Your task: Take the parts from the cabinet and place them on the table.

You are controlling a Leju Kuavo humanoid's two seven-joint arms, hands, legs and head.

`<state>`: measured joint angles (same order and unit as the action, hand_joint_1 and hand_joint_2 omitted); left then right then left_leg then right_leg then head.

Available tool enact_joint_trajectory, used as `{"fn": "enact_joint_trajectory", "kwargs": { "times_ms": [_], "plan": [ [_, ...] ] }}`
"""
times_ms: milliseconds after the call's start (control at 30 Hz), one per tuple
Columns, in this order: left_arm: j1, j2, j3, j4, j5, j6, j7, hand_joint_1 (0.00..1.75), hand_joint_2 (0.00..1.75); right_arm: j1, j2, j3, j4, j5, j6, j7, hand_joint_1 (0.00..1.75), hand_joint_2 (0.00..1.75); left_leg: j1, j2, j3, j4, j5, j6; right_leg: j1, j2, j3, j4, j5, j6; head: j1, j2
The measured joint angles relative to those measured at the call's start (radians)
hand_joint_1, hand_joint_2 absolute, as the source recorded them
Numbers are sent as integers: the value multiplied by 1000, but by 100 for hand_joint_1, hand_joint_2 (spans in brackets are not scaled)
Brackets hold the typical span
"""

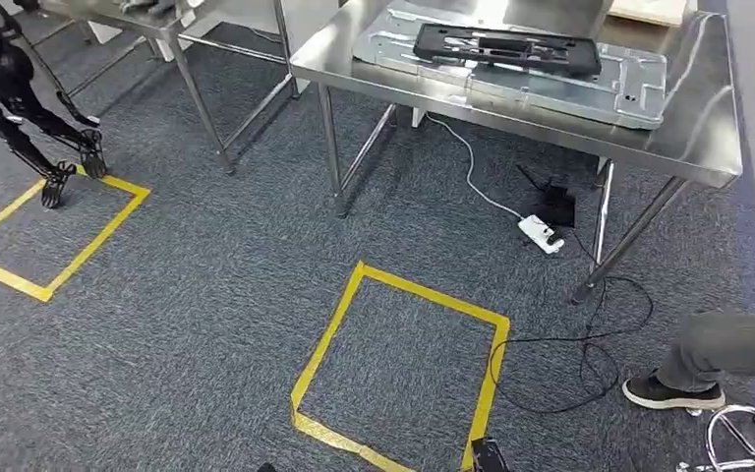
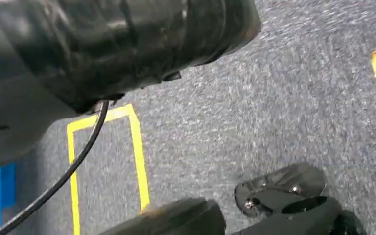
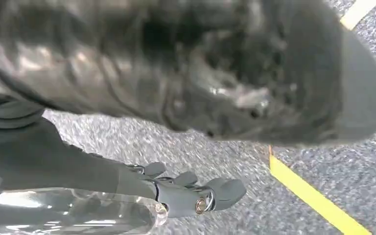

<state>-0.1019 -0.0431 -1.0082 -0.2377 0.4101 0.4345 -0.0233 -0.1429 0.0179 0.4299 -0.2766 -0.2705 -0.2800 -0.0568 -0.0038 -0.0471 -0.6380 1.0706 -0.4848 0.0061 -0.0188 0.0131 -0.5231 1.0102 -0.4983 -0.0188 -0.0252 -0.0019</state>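
A long black part (image 1: 506, 46) lies on a silver metal panel (image 1: 639, 84), both on the steel table (image 1: 708, 138) ahead of me in the head view. My right hand (image 3: 188, 193) hangs over the carpet in the right wrist view, grey fingers loosely apart with nothing between them. A shiny silver surface (image 3: 68, 213) runs beside it. In the left wrist view the black shape at the picture's bottom edge is my left hand (image 2: 10, 127). Its fingers are open, with nothing between them.
Yellow tape squares (image 1: 398, 369) (image 1: 54, 236) mark the grey carpet. A white power strip (image 1: 541, 233) and black cables (image 1: 570, 364) lie under the table. A person's leg and shoe (image 1: 673, 391) stand at the right. A second steel table (image 1: 147, 18) and another robot's black legs (image 1: 20, 108) are far left.
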Motion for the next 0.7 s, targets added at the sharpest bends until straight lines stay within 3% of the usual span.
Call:
{"fn": "enact_joint_trajectory", "kwargs": {
  "times_ms": [67, 100, 133, 167, 200, 233, 267, 300, 333, 400, 433, 467, 500, 533, 600, 633, 667, 700],
  "plan": [
    [-4, 0, 0, 0, 0, -9, 6, 0, 0, 1, 0, 10, 0, 0, -9, -7, 0, 0, 7, 26, -66, 153, -84, -14, 1, -26, -5, 0, 1, 0, -1, 0],
    [-3, 0, 0, 0, 0, -19, 13, 0, 0, 2, 0, 16, 1, -2, -15, -11, 0, 0, 10, 31, -94, 222, -111, -19, 2, -40, -7, 1, 1, 0, -1, 0],
    [-2, 0, 0, 0, -1, -32, 19, 0, 0, 2, 0, 19, 1, -6, -21, -19, 0, 0, 13, 33, -103, 251, -113, -22, 1, -52, -9, 1, 1, 0, -1, 0],
    [0, 0, -1, 0, -3, -45, 26, 0, 0, 0, 0, 22, 1, -8, -28, -24, 0, 0, 16, 36, -89, 234, -97, -23, 1, -63, -9, 2, 1, 1, -1, 0],
    [0, 0, -1, 0, -9, -55, 29, 0, 0, -2, 0, 23, 1, -16, -31, -29, 0, 0, 17, 42, -52, 173, -63, -24, 1, -75, -9, 2, 1, 2, -1, 0],
    [-1, 0, -3, 0, -16, -64, 31, 0, 0, -3, 1, 23, 1, -22, -34, -32, 0, 0, 17, 58, 5, 74, -20, -21, 0, -86, -8, 3, 0, 4, -2, 0],
    [-4, 0, -5, 0, -22, -69, 31, 0, 0, -4, 1, 24, 1, -23, -36, -36, 0, 0, 16, 88, 61, -19, 11, -17, 0, -97, -5, 3, -1, 7, -2, 0],
    [-9, 0, -6, 0, -22, -72, 31, 0, 0, -4, 1, 26, 1, -24, -38, -38, 0, 0, 4, 121, 77, -59, -7, -14, 7, -104, -5, 4, -3, 15, -2, 0],
    [-10, 0, -7, 0, -23, -73, 32, 0, 0, -5, 1, 27, 1, -24, -40, -39, 0, 0, 3, 105, 75, -58, 1, 0, 9, -112, -5, 4, -3, 22, 1, 0],
    [-6, 0, -15, 0, -24, -74, 34, 0, 0, -8, 2, 31, 1, -24, -41, -39, 0, 0, -1, 89, 66, -55, 2, 8, 9, -126, -3, 1, 0, 31, 3, 0],
    [-3, 1, -19, 0, -24, -74, 35, 0, 0, -11, 2, 32, 1, -24, -41, -39, 0, 0, 0, 82, 64, -61, 6, 16, 10, -133, -1, 0, 1, 39, 2, 0],
    [-2, 1, -21, 0, -24, -74, 36, 0, 0, -12, 2, 32, 1, -24, -41, -39, 0, 0, 9, 73, 73, -73, 15, 28, 3, -116, -2, 7, -12, 47, 3, 0],
    [-3, 2, -22, 0, -24, -74, 36, 0, 0, -12, 1, 32, 0, -24, -42, -39, 0, 0, 7, 66, 72, -77, 18, 34, 1, -70, -14, 38, -40, 47, 5, 0],
    [-6, 2, -23, 0, -27, -76, 37, 0, 0, -11, 1, 33, 1, -27, -42, -39, 0, 0, 6, 58, 69, -76, 21, 40, 1, -45, -43, 101, -80, 45, 8, 0],
    [-9, 0, -26, 0, -41, -83, 34, 0, 0, -1, 1, 35, 2, -44, -47, -38, 0, 0, 3, 34, 66, -76, 23, 45, 2, -22, -119, 264, -149, 43, 9, 0],
    [-9, 0, -32, 0, -50, -87, 29, 0, 0, 4, 1, 35, 3, -56, -51, -39, 0, 0, 1, 22, 64, -74, 23, 45, 2, -19, -146, 313, -162, 43, 9, 0],
    [-7, 0, -40, 0, -61, -91, 23, 0, 0, 9, 1, 35, 4, -70, -61, -44, 0, 0, 1, 8, 62, -72, 23, 45, 2, -17, -154, 320, -147, 42, 8, 0],
    [-6, 1, -47, 0, -74, -96, 19, 0, 0, 16, 1, 35, 6, -88, -72, -56, 0, 0, 1, -4, 62, -70, 23, 45, 2, -17, -136, 280, -109, 40, 8, 0]
  ]
}}
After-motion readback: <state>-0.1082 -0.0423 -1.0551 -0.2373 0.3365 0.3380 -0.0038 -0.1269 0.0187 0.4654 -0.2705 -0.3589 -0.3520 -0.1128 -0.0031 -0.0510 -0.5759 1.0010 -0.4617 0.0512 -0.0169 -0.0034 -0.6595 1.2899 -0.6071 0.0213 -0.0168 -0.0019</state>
